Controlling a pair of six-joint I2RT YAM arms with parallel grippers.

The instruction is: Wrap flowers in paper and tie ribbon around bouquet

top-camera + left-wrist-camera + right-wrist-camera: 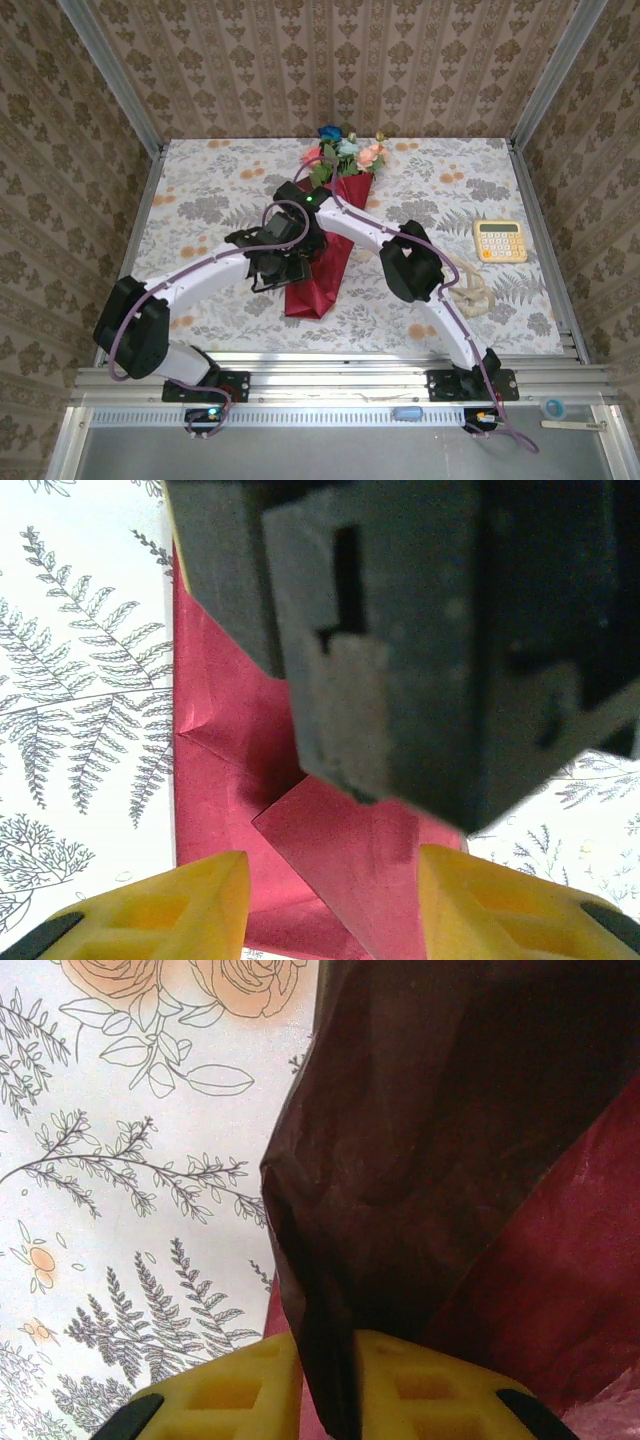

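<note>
On the tablecloth (200,200), the bouquet (312,290) is a creased maroon cone.

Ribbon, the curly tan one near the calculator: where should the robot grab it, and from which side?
Pinch a loop on the heap's right edge, coming straight down from above. The ribbon lies in a loose, soft pile flat on the table, no free end stands out, and the right arm covers its left side.
</note>
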